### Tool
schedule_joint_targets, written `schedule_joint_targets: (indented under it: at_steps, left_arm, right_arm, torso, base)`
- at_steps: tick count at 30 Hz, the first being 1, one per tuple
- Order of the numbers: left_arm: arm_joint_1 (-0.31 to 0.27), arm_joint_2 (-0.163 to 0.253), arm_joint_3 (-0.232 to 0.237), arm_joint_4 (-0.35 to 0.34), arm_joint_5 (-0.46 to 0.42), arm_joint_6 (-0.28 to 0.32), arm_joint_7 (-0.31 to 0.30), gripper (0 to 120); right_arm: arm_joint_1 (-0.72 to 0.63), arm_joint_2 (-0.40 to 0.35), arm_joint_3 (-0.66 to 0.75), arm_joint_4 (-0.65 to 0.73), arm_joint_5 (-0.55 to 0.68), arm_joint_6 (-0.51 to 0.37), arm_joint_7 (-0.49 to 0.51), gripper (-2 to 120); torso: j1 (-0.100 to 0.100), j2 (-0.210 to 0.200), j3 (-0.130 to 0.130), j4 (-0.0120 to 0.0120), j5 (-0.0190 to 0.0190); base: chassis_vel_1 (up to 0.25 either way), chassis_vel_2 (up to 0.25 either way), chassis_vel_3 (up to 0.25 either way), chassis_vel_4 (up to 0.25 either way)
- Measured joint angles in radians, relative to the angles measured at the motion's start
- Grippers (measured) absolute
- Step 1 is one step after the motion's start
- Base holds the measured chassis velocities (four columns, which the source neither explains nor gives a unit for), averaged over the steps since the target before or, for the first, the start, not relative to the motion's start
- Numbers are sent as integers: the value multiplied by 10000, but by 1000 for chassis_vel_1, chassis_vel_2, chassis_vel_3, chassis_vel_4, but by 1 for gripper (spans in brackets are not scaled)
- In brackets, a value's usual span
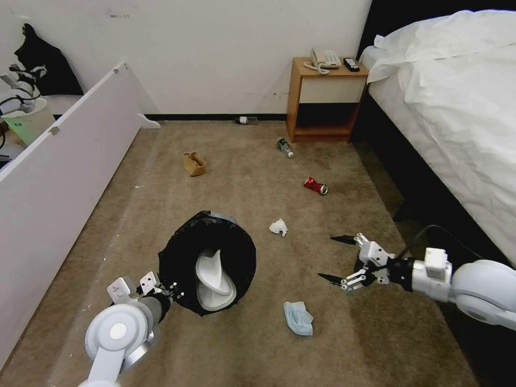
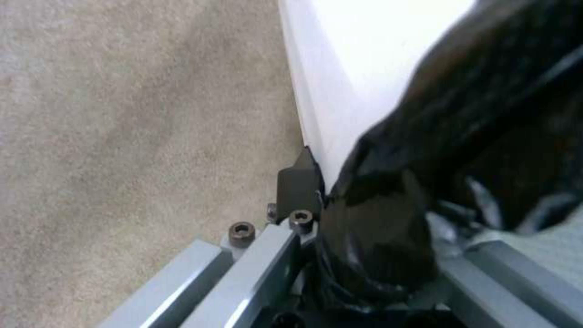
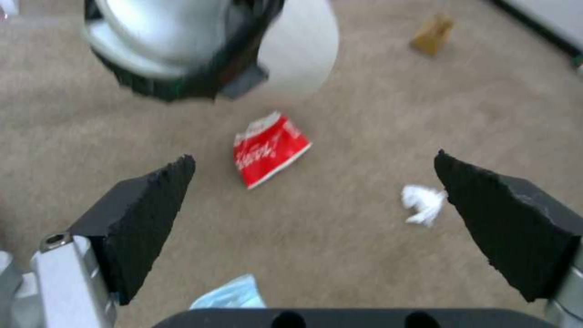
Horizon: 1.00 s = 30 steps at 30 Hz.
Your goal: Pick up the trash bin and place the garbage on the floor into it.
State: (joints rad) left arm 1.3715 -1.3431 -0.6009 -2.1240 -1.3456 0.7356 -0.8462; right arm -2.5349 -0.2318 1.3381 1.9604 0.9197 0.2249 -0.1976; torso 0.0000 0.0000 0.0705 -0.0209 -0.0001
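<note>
Low in the frame's left, the left tool (image 1: 171, 290) is gripping the trash bin (image 1: 185, 252) by its bagged rim, mouth tilting toward the camera, white slippers (image 1: 215, 279) lying inside. At lower right, the right tool (image 1: 338, 259) is hovering wide open above the floor (image 1: 242, 183), near the face mask (image 1: 298, 318) and tissue (image 1: 278, 227).
</note>
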Motion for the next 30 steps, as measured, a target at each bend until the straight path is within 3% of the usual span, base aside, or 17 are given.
schedule_joint_targets:
  at_steps: [1,3,5,6,12,22,30]
  left_arm:
    - [-19,-27,-84,-10,-10,0,0,0]
    - [-27,-39,-104,-12,-13,0,1,0]
    - [-67,-122,-182,-52,-37,0,1,0]
    - [-67,-122,-182,-52,-37,0,1,0]
    - [-102,-240,-281,-73,-39,-1,5,0]
    - [-124,-271,-433,-78,-85,-2,85,0]
    - [-233,-320,-432,-141,-203,-2,76,0]
  right_arm:
    - [-290,-493,18,-243,231,-52,100,100]
    - [-408,-658,45,-325,296,-66,140,100]
    - [-1353,-1921,414,-898,652,-124,455,100]
    - [-1353,-1921,414,-898,652,-124,455,100]
    - [-2890,-3826,1120,-1828,993,-251,1092,100]
    - [-3849,-5125,1295,-3470,619,-566,1297,100]
    - [-3834,-5334,1030,-4218,72,-960,1353,100]
  torso:
    - [0,0,-1,-3,-1]
    - [0,0,0,-4,-1]
    - [0,0,0,-3,-2]
    - [0,0,0,-3,-2]
    - [0,0,0,-1,1]
    - [0,0,-1,-2,0]
    - [0,0,-1,-4,1]
  base:
    - [0,0,0,0]
    - [0,0,0,0]
    - [0,0,0,0]
    - [0,0,0,0]
    - [0,0,0,0]
    - [0,0,0,0]
    - [0,0,0,0]
